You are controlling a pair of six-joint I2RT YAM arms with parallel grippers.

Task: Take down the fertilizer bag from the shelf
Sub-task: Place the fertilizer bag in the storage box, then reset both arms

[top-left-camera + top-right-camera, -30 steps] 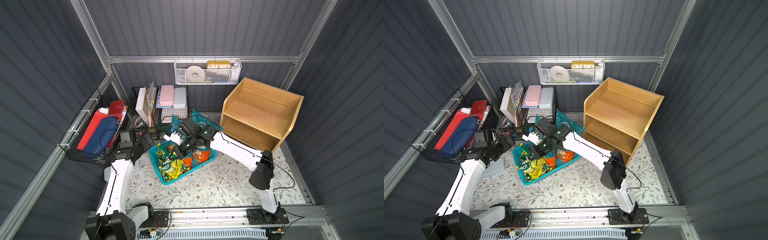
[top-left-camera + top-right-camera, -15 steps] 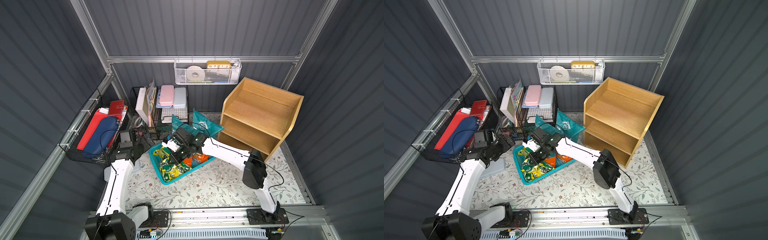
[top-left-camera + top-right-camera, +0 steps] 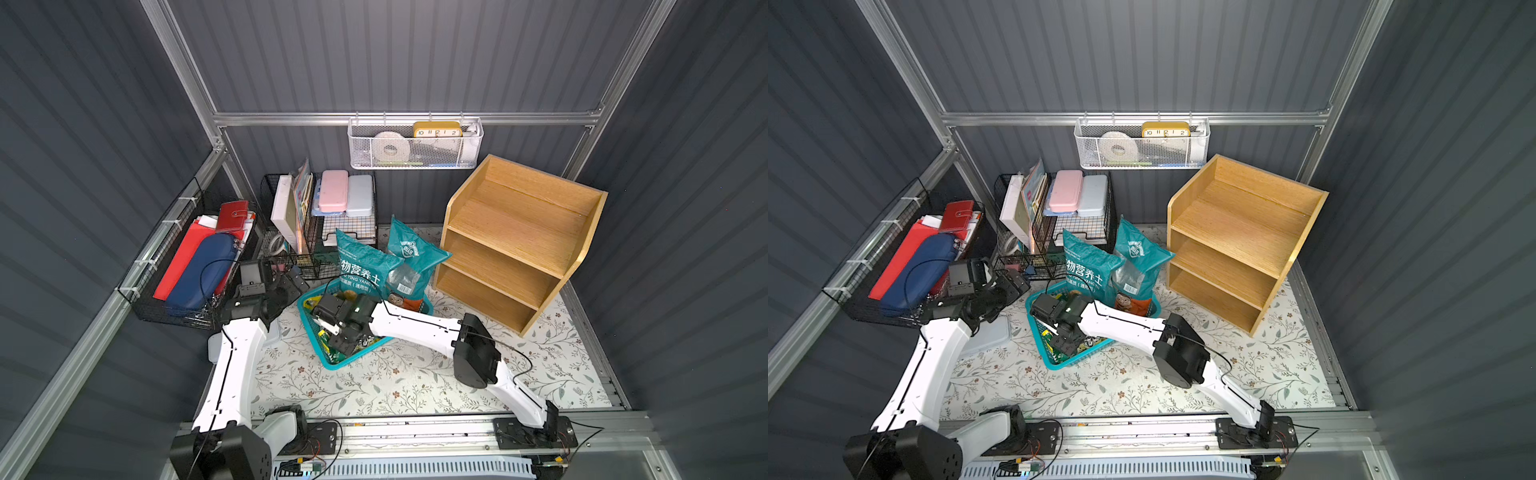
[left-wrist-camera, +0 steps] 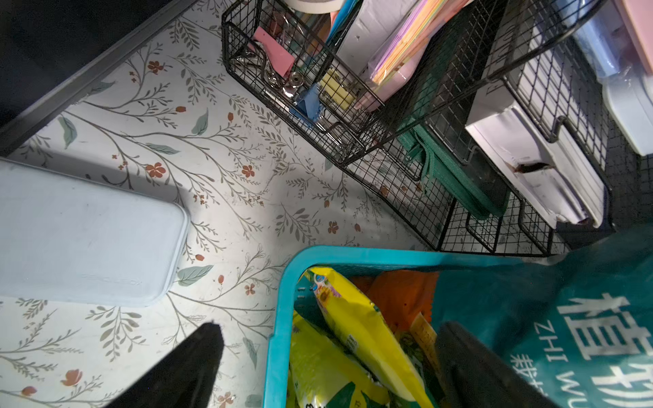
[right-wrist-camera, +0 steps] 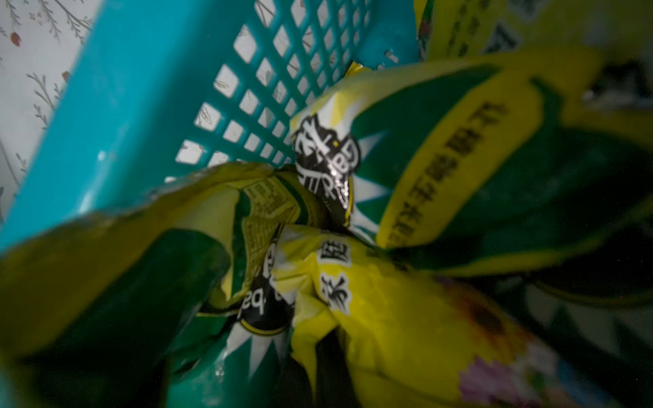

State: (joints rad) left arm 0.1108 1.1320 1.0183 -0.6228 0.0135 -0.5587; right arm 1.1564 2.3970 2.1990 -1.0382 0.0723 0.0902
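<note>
Right gripper (image 3: 340,338) is shut, jaws pointing down inside the teal basket (image 3: 330,366) among yellow-green packets (image 5: 388,311). We can't tell if it pinches one, because the right wrist view is blurred and shows no fingertips. In both top views its tips are hidden under its own body.

Fertilizer bag (image 3: 361,266), teal with big white characters, stands upright at the basket's far end. It is off the shelf (image 3: 519,232) and just behind the right gripper's wrist; we can't tell if they touch. Second teal bag (image 3: 411,253) leans beside it on the basket's shelf side.

Left gripper (image 4: 328,326) is spread wide and holds nothing. It hangs over the basket corner nearest the black wire rack (image 4: 353,141), with one finger over the floral mat (image 4: 229,159) outside the basket and the other over the packets inside.

Both bag bottoms are partly hidden behind the right arm, but they sit in the basket.
</note>
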